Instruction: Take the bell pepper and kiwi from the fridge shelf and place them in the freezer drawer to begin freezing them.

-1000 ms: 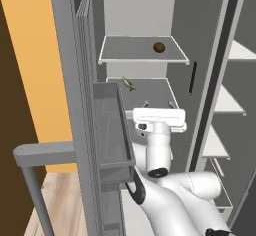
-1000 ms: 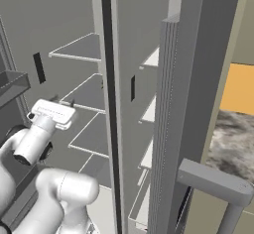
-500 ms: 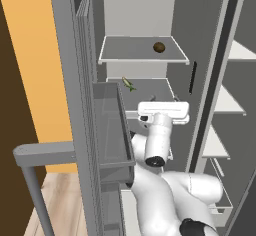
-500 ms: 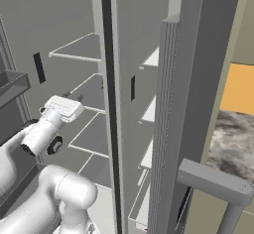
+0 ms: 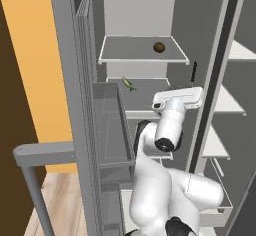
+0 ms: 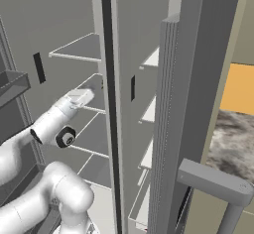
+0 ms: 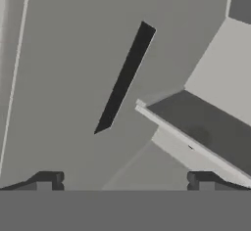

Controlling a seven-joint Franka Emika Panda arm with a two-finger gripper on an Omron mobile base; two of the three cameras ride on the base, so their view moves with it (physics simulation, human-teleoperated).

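Gripper (image 7: pixel 125 178) spread wide, empty, facing fridge wall. Kiwi (image 5: pixel 159 47) at 12 o'clock on shelf (image 5: pixel 115 56): likely light, firm, slightly rough; best gripped across its short middle.

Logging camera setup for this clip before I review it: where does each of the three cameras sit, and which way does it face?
Left base view: behind the arm's left, facing into the open fridge; the kiwi sits on the top shelf; the white arm rises from lower right.
Right base view: behind the arm's right, facing the same fridge interior; the arm rises from lower left.
Hand view: on the hand, facing the fridge's inner wall and a shelf edge; the end effector shows open at the bottom.
Both base views share the arm and the shelves.
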